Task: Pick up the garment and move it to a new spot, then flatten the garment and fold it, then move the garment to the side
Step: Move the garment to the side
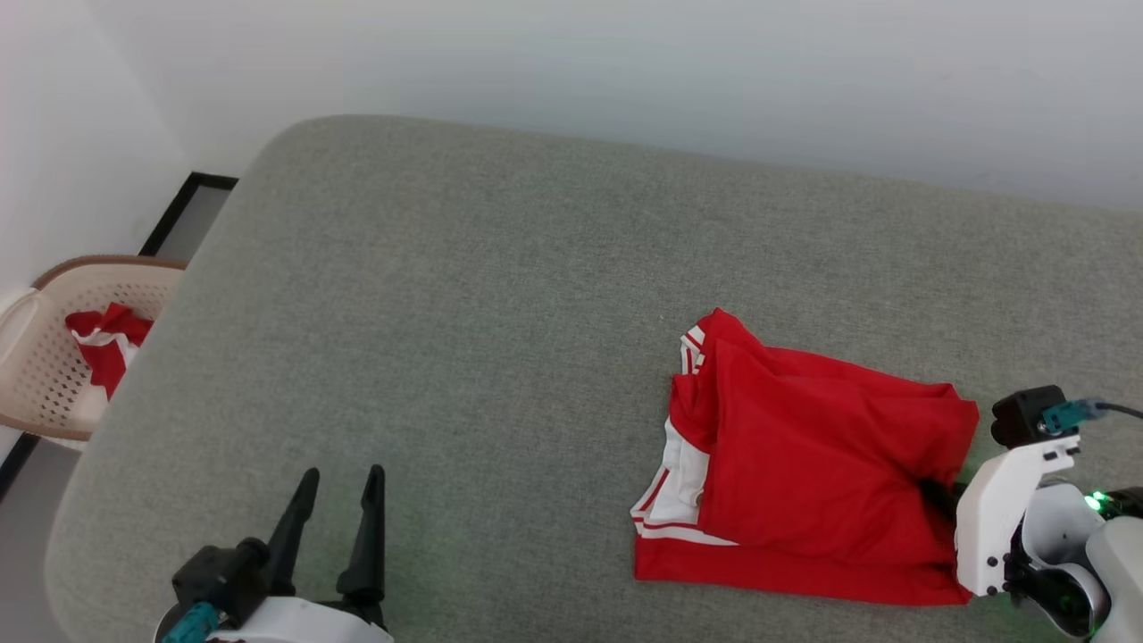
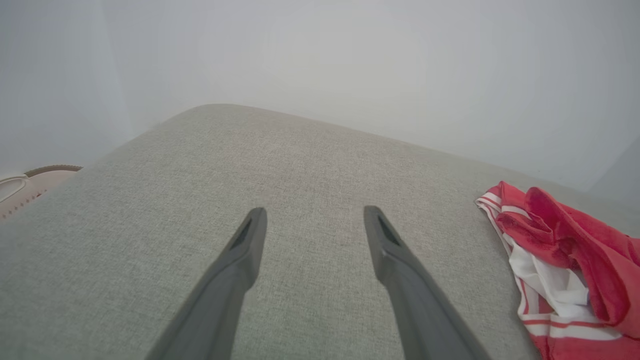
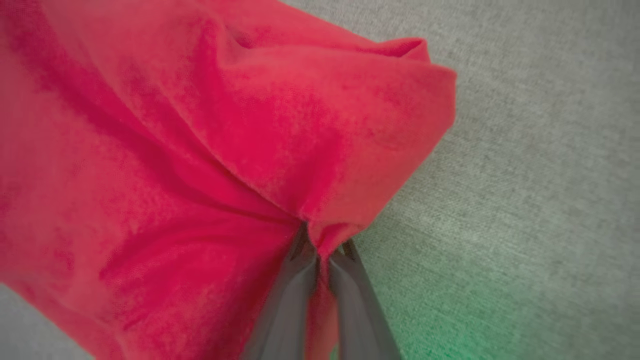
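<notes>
Grip looks sound: right gripper [image 3: 322, 247] pinches the 3 o'clock edge of the shirt [image 1: 804, 464], left gripper [image 1: 344, 471] spread wide and empty, so a low, slow drag should keep its folds.

White forearms [image 1: 1000, 509], long dark fingers [image 1: 368, 536], teal plug [image 1: 1064, 414], green light [image 1: 1093, 502]

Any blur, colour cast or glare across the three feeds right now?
Head view: evenly lit, sharp; green LED on the right arm blooms a little. Left wrist view: left gripper blurred, wall hazy and washed out. Right wrist view: garment close and soft-focused, green cast on the grey surface beside the right gripper.
</notes>
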Robot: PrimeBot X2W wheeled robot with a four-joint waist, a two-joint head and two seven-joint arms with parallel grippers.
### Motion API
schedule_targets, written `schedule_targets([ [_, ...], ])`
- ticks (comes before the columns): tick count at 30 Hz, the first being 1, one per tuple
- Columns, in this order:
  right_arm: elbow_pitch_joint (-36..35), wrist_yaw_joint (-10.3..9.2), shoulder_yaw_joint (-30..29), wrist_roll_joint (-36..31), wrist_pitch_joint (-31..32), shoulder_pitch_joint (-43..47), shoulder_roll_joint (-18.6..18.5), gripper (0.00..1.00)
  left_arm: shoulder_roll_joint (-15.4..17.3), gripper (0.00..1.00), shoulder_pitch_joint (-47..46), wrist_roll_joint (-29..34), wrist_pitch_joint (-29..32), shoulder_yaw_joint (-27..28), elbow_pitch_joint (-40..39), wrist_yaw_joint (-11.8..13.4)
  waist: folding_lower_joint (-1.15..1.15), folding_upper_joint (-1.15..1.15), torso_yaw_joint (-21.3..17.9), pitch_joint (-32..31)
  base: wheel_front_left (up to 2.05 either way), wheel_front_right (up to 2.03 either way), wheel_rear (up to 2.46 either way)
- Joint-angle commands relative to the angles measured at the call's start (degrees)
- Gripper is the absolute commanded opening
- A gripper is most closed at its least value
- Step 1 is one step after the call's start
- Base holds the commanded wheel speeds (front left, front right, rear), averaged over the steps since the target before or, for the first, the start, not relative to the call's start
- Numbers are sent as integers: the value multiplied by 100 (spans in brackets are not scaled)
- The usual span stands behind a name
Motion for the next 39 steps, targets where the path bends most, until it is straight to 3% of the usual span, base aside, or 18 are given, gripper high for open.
schedule_targets([
  [1,43,-9,104,8,132,-15,-8,0,-13,100,-35,33,2,39,-24,-23,0,0,-29,-25,0,0,0],
  [14,-655,-9,254,-196,397,-597,-683,0,16,100,-58,75,3,91,-172,-21,0,0,-404,-69,0,0,0],
  [28,-1315,-8,276,-357,503,-1345,-1687,0,174,100,-640,46,2,-143,-317,-21,0,0,-1309,509,0,0,0],
  [39,-1269,-8,339,-423,268,-1967,-2110,0,438,100,-1355,59,2,-452,-364,-21,0,0,-2156,1117,0,0,0],
])
